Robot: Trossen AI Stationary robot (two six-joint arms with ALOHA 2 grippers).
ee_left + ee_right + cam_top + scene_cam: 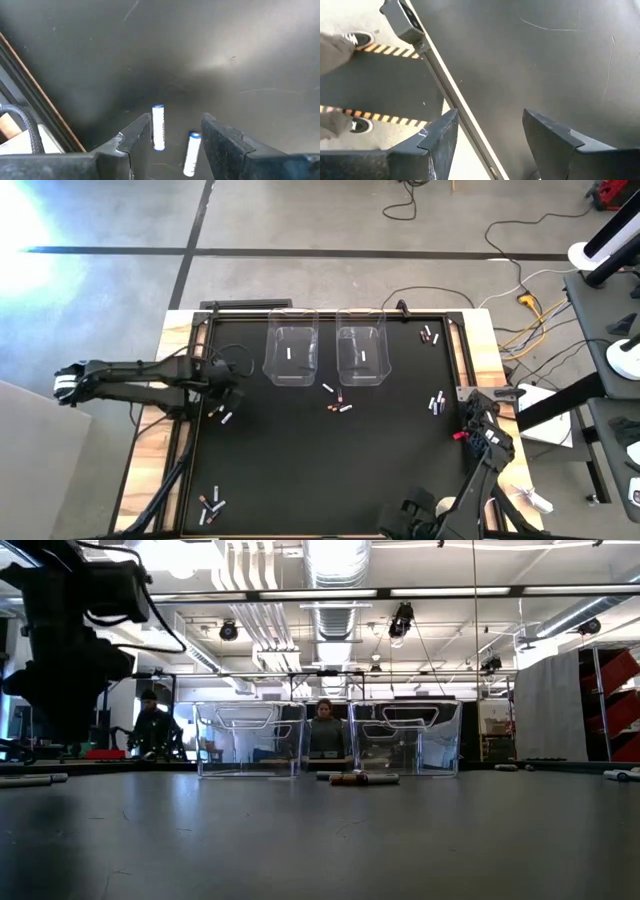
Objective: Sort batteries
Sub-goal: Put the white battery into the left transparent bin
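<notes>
We hold our left gripper (176, 131) with fingers apart over two white batteries (158, 127) to straddle one, while our right gripper (490, 131) waits, also parted and empty, at the table's (300, 470) edge.

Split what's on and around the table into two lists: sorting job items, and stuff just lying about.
Job:
- batteries scattered on the mat
- two clear bins
- left end effector, open above two white batteries

Lying about:
- yellow cable on the floor
- people behind the table
</notes>
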